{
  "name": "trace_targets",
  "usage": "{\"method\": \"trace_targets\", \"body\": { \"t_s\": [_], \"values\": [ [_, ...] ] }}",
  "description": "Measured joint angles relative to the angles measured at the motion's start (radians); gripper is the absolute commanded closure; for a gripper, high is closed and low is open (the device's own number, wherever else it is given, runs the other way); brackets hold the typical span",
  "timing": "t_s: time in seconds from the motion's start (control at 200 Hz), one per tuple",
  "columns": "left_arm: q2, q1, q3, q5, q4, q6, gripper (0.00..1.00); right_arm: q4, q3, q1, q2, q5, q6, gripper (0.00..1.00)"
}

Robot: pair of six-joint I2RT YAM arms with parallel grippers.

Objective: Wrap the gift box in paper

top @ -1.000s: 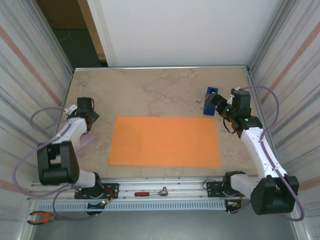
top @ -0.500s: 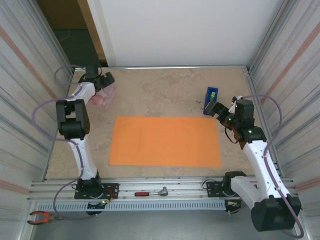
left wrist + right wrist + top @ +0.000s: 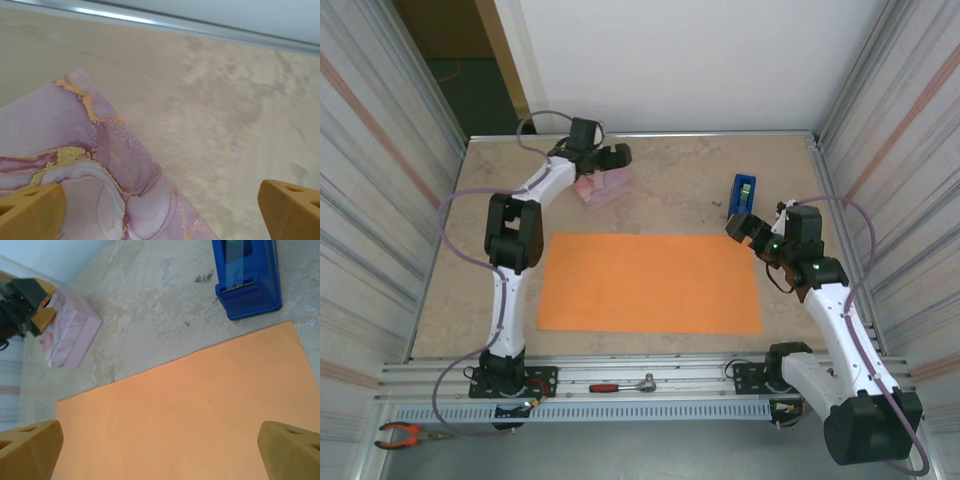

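Left hand [image 3: 160, 212]: wide, one finger over gift box [image 3: 603, 187], no clamp seen
Right hand [image 3: 160, 450]: wide, over paper [image 3: 650, 283]
Risk: unclamped gift box skidding away — landing askew of paper

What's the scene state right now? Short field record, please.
box: pink marbled, unwrapped, far left of the table, off the paper
paper: orange sheet, flat, mid-table, nothing on it
tape dispenser: blue, just beyond the paper's far right corner
left gripper: open, at the box, one finger over its top
right gripper: open, above the paper's far right corner, holding nothing
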Motion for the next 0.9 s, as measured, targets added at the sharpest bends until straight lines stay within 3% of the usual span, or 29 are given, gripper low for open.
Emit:
{"method": "trace_targets", "body": {
  "t_s": [0.225, 0.366, 0.456, 0.611, 0.747, 0.902],
  "values": [
    [-0.015, -0.089, -0.008, 0.121, 0.000, -0.012, 0.01, 0.047, 0.021, 0.037, 0.144, -0.010, 0.000, 0.02],
    [-0.156, -0.099, -0.142, 0.188, 0.012, -0.030, 0.01, 0.063, 0.125, 0.074, 0.330, -0.042, -0.005, 0.00],
    [-0.303, -0.063, -0.269, 0.204, 0.037, -0.055, 0.07, 0.065, 0.254, 0.100, 0.473, -0.064, -0.019, 0.05],
    [-0.485, 0.081, -0.450, 0.232, 0.103, -0.133, 0.22, 0.066, 0.525, 0.127, 0.735, -0.125, -0.058, 0.20],
    [-0.463, 0.194, -0.559, 0.283, 0.148, -0.189, 0.25, 0.055, 0.755, 0.139, 0.956, -0.188, -0.061, 0.21],
    [-0.367, 0.211, -0.619, 0.338, 0.162, -0.230, 0.24, 0.027, 0.966, 0.165, 1.168, -0.227, -0.055, 0.18]
  ]
}}
